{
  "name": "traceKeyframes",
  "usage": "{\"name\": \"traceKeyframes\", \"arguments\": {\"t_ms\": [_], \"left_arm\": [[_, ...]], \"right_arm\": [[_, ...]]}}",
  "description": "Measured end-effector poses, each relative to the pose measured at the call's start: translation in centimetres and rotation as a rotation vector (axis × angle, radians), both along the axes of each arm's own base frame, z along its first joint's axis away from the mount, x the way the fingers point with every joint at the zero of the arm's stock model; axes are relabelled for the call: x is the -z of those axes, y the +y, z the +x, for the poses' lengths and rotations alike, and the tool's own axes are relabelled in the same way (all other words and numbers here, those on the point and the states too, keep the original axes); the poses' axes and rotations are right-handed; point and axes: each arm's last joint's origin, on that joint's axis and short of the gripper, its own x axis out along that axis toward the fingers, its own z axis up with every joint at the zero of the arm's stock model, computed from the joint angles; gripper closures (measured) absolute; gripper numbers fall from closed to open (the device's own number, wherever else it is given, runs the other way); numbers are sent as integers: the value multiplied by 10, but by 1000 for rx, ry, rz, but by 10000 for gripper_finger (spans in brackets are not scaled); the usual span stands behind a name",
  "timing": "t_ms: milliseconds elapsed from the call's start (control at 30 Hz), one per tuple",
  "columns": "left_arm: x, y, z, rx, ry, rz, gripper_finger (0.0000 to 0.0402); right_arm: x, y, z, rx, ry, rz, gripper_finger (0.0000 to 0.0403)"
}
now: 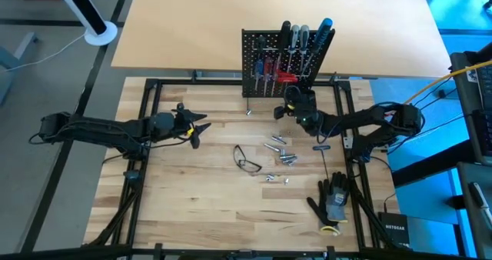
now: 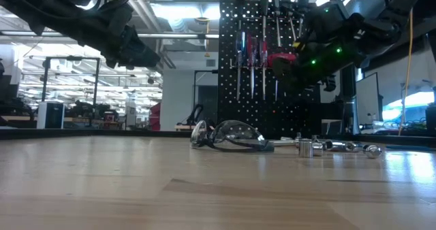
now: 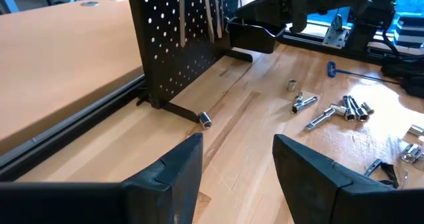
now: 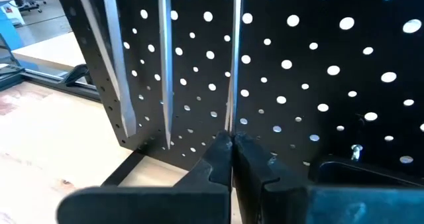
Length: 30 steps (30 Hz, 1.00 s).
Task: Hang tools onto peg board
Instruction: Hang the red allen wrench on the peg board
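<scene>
- Pinching shut on a thin screwdriver (image 4: 233, 65) shaft: right gripper (image 4: 232, 151), at the peg board (image 1: 286, 60), twelve o'clock.
- Waiting wide open, empty: left gripper (image 3: 235, 164), nine o'clock.
- Judging it light, stiff, slippery; gripping near the handle.

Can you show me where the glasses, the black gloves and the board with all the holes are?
glasses (image 1: 247, 161), high view, on the near lens.
black gloves (image 1: 332, 199), high view, on the palm.
board (image 1: 250, 64), high view, on its bare left part.

We read one word only: "NETGEAR", in white letters on a small black box (image 1: 394, 228) at the near right corner, beside the tabletop (image 1: 200, 206). We find nothing else legible.
</scene>
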Motion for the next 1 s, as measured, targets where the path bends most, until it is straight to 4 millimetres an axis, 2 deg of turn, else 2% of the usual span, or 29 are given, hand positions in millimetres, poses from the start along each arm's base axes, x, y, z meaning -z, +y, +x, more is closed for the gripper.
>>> {"name": "traceKeyframes", "arguments": {"t_ms": [600, 833, 1000], "left_arm": [[0, 0, 0, 0, 1, 3, 229], [0, 0, 0, 0, 1, 3, 229], [0, 0, 0, 5, 9, 19, 229]], "right_arm": [[-2, -1, 2, -36, -15, -10, 397], [5, -16, -1, -14, 1, 9, 396], [6, -17, -1, -11, -2, 8, 396]]}}
